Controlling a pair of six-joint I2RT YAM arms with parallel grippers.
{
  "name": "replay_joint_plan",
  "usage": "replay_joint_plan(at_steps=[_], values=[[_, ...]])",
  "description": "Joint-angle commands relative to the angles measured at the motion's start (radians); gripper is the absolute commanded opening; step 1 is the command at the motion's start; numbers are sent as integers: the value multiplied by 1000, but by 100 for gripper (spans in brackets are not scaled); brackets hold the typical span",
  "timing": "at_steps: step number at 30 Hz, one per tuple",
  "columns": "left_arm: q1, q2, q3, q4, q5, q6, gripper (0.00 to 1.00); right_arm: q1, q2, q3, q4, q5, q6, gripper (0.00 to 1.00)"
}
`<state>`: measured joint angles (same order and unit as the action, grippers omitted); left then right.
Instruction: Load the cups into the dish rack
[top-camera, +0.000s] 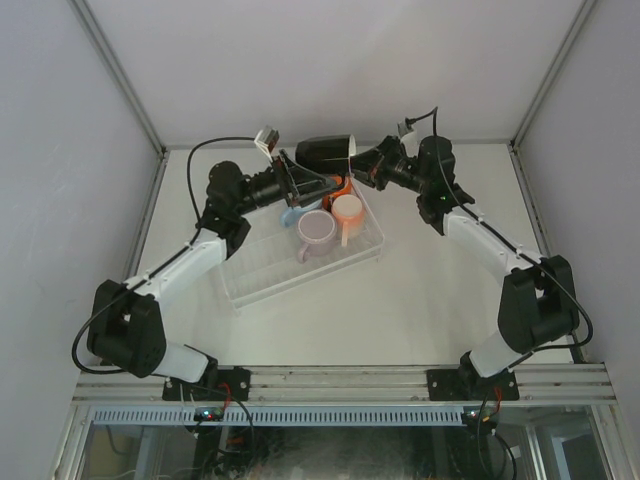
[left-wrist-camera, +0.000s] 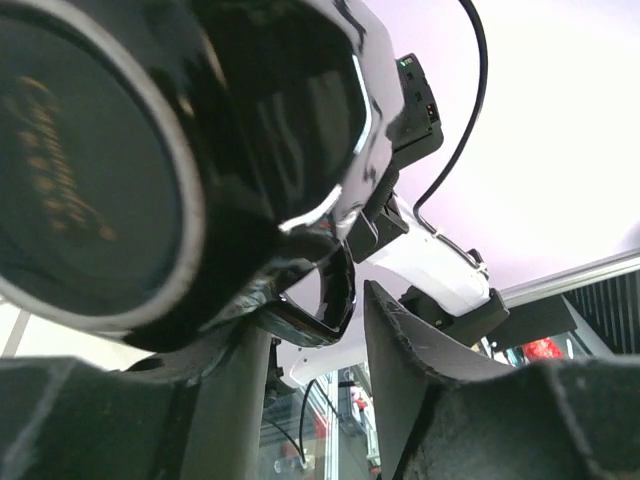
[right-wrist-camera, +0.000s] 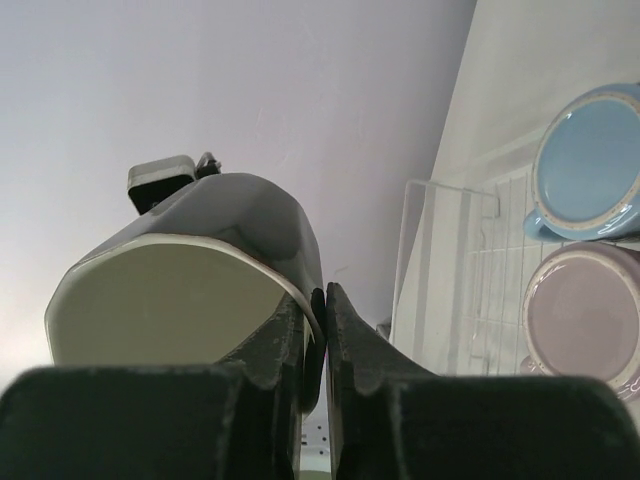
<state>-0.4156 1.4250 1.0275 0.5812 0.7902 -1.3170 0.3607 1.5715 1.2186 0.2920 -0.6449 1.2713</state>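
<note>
1. Black mug (top-camera: 322, 152) with a cream inside is off the table (top-camera: 440, 300), on its side in the air over the far end of the dish rack (top-camera: 250, 290), between the two arms.
2. Right gripper (right-wrist-camera: 318, 300) is pinched tight on the mug's rim wall, one finger inside the cream mouth and one on the dark outside.
3. Left gripper (left-wrist-camera: 310, 325) is at the base end. Its jaws are partway apart, and the mug handle (left-wrist-camera: 335, 290) sits in the gap. One finger (left-wrist-camera: 400, 400) is clear of the handle. Contact on the other side is unclear. The base with gold lettering fills the left wrist view.
4. The rack sits diagonally mid-table, and four mugs are grouped at its far end, mouths down.
5. Lilac mug (top-camera: 317, 232) is nearest the arms, with the peach-pink mug (top-camera: 347, 210) just beside it to the right.
6. Light blue mug (right-wrist-camera: 590, 160) is just beyond the lilac one, partly under the left arm from above.
7. Orange mug (top-camera: 341, 186) is farthest back and mostly hidden under the grippers.
8. The near half of the rack shows bare ribbed slots.
</note>
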Motion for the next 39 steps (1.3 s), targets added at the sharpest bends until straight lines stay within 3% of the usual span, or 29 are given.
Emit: replay_joint_plan(at_steps=[1,9,25,31,36,39], values=[[-38,-33,-22,90,27,45,46,27,-73,-18,127,97,42,0],[-38,-21,-17,142,16,4,54,66,-93,-54,171,100,-12,0],[-34,20,9,237,19,-65,48,105,-136,-106,75,78,-211,0],[-35,38,12,249,7,-73,31,127,-141,-113,32,84,-270,0],[-35,48,7,275,-1,-85,4,139,-137,-114,17,81,-294,0],[-32,51,-5,307,-7,-97,0,141,-137,-114,6,78,-311,0]])
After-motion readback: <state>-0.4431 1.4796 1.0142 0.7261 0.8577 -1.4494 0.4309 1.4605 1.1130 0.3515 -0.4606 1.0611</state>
